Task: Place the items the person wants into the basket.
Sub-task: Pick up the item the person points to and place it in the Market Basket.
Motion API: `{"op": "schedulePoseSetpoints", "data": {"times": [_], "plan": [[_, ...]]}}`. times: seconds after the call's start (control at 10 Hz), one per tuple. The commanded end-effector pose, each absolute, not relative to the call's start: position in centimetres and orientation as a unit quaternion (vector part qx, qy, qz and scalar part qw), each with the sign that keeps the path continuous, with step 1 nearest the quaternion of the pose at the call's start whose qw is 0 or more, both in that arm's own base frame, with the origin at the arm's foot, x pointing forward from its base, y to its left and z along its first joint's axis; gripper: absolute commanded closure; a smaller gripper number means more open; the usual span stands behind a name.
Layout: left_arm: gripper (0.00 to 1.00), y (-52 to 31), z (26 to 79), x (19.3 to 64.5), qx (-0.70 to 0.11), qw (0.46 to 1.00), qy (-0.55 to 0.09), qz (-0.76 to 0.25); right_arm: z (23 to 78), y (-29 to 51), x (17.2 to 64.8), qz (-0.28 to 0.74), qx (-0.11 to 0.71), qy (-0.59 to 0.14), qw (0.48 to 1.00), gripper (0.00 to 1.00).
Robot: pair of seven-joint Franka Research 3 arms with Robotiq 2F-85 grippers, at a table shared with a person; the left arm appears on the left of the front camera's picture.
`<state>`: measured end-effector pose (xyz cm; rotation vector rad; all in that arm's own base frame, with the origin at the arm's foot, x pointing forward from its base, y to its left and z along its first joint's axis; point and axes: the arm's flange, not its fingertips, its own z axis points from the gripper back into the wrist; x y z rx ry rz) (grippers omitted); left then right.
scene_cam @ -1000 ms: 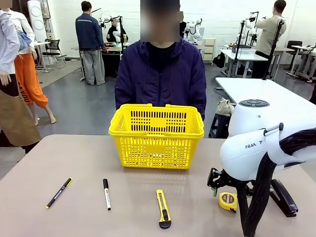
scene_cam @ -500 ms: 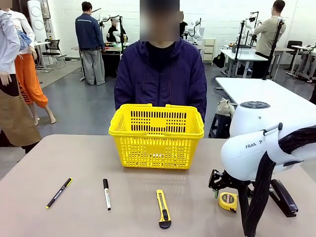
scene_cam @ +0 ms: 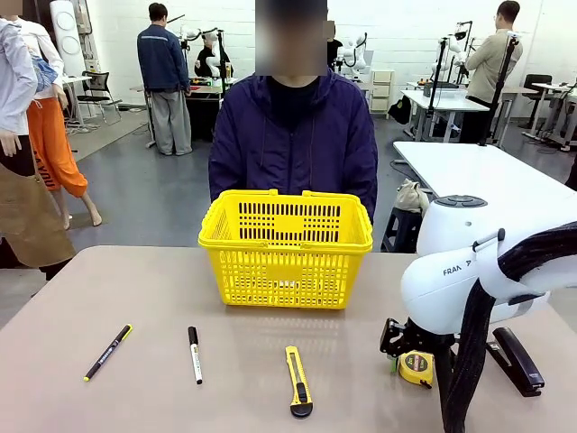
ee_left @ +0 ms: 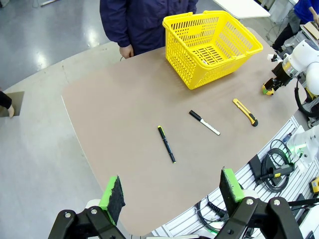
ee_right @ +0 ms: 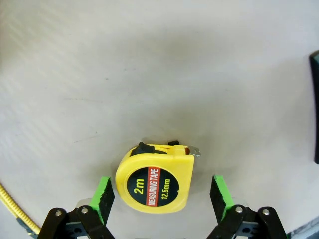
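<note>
one beige table [scene_cam: 135, 289] carries everything, in a bright workshop hall with a grey floor [scene_cam: 153, 194] and white walls. one person [scene_cam: 293, 144] in a dark zip jacket stands at its far side. one yellow basket [scene_cam: 270, 280] sits upright at the far middle of the table, just in front of them. five small tools lie apart along my near side: one black stapler [scene_cam: 516, 361] at the far right, one utility knife [scene_cam: 298, 382] in the middle, one white marker [scene_cam: 195, 354] left of it, one slim black pen [scene_cam: 108, 352] farthest left, and one round tape measure [ee_right: 154, 183] flat on the table near the stapler. my right claw [ee_right: 162, 193] is low over the tape measure, pads spread either side of it, not pinching. my left claw [ee_left: 172, 190] hangs high above the table, spread wide.
</note>
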<state>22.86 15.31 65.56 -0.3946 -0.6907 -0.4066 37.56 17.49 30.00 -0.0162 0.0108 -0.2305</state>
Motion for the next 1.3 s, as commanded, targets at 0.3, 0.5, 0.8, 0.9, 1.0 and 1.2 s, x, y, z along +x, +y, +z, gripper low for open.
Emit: {"op": "schedulePoseSetpoints", "data": {"times": [0.3,0.5,0.8,0.9,1.0,1.2], "plan": [[0.00,15.3,65.6,22.9,-0.192,0.900,-0.336,-0.200,29.8,17.6,37.8,-0.085,0.004,-0.006,0.996,1.00],[0.00,15.3,65.6,22.9,-0.192,0.900,-0.336,-0.200,29.8,17.6,37.8,-0.085,0.003,-0.008,0.996,0.88],[0.00,15.3,65.6,22.9,-0.192,0.900,-0.336,-0.200,32.2,17.8,37.7,-0.106,-0.014,0.012,0.994,1.00],[0.00,15.3,65.6,22.9,-0.192,0.900,-0.336,-0.200,35.0,18.1,37.2,-0.092,-0.023,0.003,0.995,1.00],[0.00,15.3,65.6,22.9,-0.192,0.900,-0.336,-0.200,38.7,18.8,36.7,-0.079,-0.040,-0.006,0.996,1.00],[0.00,15.3,65.6,22.9,-0.192,0.900,-0.336,-0.200,45.4,20.0,36.7,-0.075,-0.064,-0.025,0.995,1.00]]}}
